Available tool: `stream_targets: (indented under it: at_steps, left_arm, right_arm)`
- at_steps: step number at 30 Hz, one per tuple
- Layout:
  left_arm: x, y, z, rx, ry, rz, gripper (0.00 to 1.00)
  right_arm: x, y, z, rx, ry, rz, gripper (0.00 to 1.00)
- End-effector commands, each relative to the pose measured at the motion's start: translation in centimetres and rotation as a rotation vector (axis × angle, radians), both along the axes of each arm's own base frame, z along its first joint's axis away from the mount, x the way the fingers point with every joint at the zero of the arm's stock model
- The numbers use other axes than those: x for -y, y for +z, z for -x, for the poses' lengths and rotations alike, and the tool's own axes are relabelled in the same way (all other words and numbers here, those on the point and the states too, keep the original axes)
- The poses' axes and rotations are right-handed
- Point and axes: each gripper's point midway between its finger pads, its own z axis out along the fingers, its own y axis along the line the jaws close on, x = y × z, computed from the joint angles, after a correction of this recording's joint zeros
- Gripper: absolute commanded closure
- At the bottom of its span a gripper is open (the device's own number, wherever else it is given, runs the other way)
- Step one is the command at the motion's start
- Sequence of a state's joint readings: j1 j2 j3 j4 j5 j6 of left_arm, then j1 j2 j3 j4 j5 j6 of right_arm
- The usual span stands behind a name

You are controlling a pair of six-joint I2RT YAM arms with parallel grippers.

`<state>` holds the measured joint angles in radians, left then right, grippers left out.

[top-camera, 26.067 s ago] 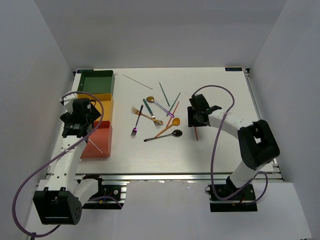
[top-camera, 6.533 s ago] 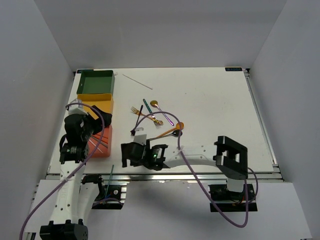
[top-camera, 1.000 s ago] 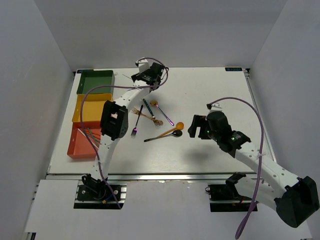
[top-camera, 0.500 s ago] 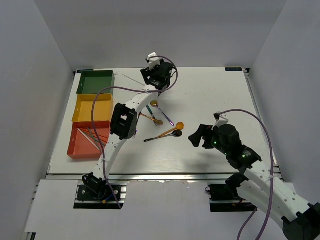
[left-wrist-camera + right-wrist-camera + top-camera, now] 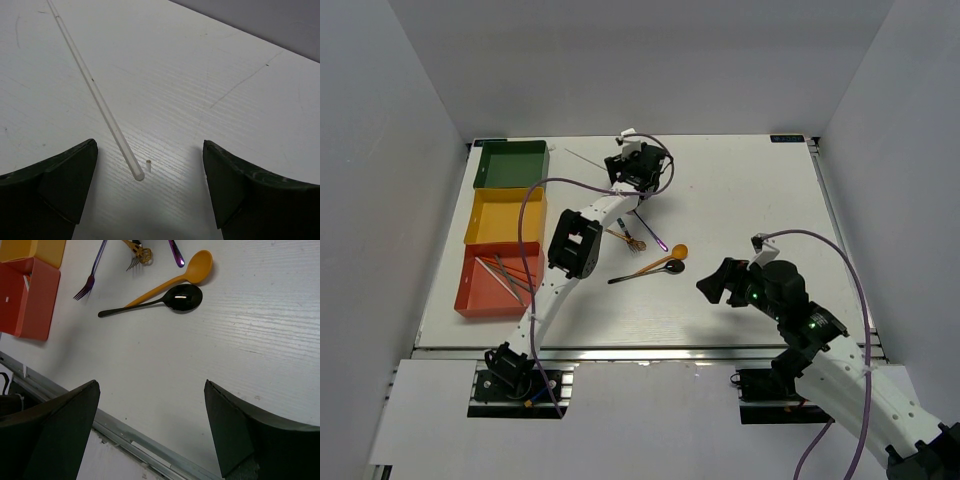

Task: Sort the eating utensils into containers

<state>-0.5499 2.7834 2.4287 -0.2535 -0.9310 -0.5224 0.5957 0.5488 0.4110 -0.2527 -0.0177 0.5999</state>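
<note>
left gripper (image 5: 149, 192) jaws apart, empty | white chopstick (image 5: 95, 94) lay flat on table (image 5: 225, 75), near tip between the jaws, rest running ahead-left | likely light, stiff, thin, slippery: pinch near tip | right gripper (image 5: 150, 432) jaws apart, empty, black spoon (image 5: 165, 301) ahead

Walls: we see three plain pale grey panels (image 5: 650, 60) closing in the back and both sides of the work area.
Table: we see a white table (image 5: 740, 190) with a faint wood grain and a few fine scratches in the left wrist view.
Table edge: we see a metal rail (image 5: 660, 352) running along the near side.
Light: we find it even and soft, with blurred shadows on the tabletop.
</note>
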Motion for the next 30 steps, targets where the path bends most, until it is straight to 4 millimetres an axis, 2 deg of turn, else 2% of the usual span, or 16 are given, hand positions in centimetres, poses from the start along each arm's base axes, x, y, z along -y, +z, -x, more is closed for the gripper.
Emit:
stream_targets:
  at_steps: [1, 4, 9, 15, 18, 19, 22, 28, 30]
  left_arm:
    - [-1.4, 3.6, -0.2, 0.042, 0.056, 0.018, 0.06]
    - [-3.2, 1.8, 0.0, -0.007, 0.085, 0.018, 0.07]
    - [-4.9, -0.3, 0.3, -0.068, 0.107, 0.052, 0.15]
    - [-5.8, -0.7, 1.2, -0.122, 0.117, 0.019, 0.31]
    - [-6.1, -1.2, 1.6, -0.169, 0.095, 0.017, 0.42]
    - [-6.3, -1.5, 1.7, -0.185, 0.089, 0.021, 0.51]
    - [-6.5, -1.9, 2.5, -0.239, 0.07, 0.02, 0.6]
    - [-7.2, -1.3, 4.0, -0.274, 0.048, 0.028, 0.63]
    - [-6.9, -1.5, 4.1, -0.297, 0.017, 0.042, 0.7]
  right_arm:
    - [-0.4, 0.6, -0.1, 0.019, 0.007, -0.037, 0.11]
    - [-0.4, 0.2, -0.2, 0.015, 0.005, -0.032, 0.11]
    - [-0.5, -0.2, -0.3, 0.01, 0.006, -0.028, 0.11]
    - [-0.6, 0.0, -0.4, 0.011, 0.007, -0.035, 0.11]
    - [-0.8, 0.3, -0.4, 0.015, 0.01, -0.046, 0.11]
    - [-0.8, 0.2, -0.4, 0.015, 0.013, -0.047, 0.11]
    - [-1.1, 0.3, -0.4, 0.011, 0.021, -0.056, 0.11]
    - [-1.3, 0.5, -0.2, 0.006, 0.03, -0.072, 0.11]
    - [-1.3, 0.5, -0.2, 0.006, 0.028, -0.073, 0.11]
